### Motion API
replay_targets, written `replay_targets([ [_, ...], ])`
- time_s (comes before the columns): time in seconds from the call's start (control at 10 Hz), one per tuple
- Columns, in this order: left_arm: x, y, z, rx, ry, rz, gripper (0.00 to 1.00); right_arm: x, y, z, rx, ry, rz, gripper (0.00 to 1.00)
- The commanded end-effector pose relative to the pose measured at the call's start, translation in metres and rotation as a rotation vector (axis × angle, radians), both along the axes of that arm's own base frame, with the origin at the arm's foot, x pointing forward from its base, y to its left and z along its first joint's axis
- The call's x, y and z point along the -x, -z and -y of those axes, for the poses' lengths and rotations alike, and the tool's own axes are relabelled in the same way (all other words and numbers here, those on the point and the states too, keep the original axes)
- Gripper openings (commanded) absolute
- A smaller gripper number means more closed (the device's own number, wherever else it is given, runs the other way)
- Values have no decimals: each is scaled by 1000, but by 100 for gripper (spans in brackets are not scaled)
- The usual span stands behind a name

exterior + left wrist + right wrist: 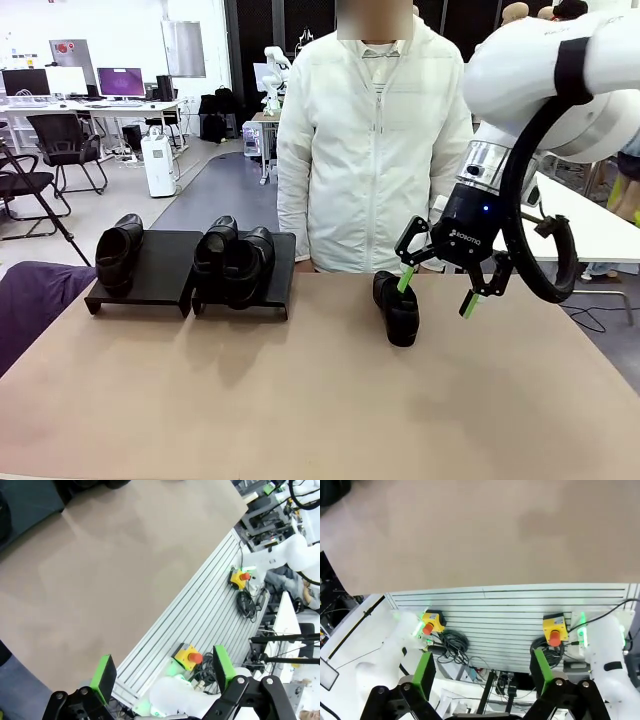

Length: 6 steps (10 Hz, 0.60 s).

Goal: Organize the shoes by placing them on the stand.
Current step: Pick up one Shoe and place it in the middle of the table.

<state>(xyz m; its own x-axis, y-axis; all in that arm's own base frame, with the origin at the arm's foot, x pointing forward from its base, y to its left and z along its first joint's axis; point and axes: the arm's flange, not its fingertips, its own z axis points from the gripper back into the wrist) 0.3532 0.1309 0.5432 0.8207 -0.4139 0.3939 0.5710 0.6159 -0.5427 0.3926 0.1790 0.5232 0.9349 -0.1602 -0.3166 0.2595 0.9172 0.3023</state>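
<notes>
Three black shiny shoes sit on the stand at the far left. One shoe [119, 252] is on the left platform [160, 275]. Two shoes [234, 262] stand side by side on the right platform [279, 283]. A fourth shoe [399, 312] rests on the table in front of the person, toe toward me. My right gripper [437, 292] hangs open just right of and slightly above it, one green pad by the shoe's top, nothing between the fingers. In the wrist views, my right gripper [482, 674] and left gripper [164, 672] are both open and hold nothing.
A person in a white jacket [370, 130] stands at the table's far edge, behind the loose shoe. The wrist views look back over the brown tabletop [485, 530] to a ribbed aluminium rail [510, 615] with yellow emergency-stop boxes [555, 629] and cables.
</notes>
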Motion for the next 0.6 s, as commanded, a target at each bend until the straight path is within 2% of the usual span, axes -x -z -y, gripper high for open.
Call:
replay_targets([
  [0.0,2,1,1,18,10,19,100,-57,15,-9,69,-9,-68,100],
  [0.2,2,1,1,18,10,19,100,-139,28,-28,229,-49,-167,100],
  [0.5,2,1,1,18,10,19,100,-219,61,-18,303,-83,-145,100],
])
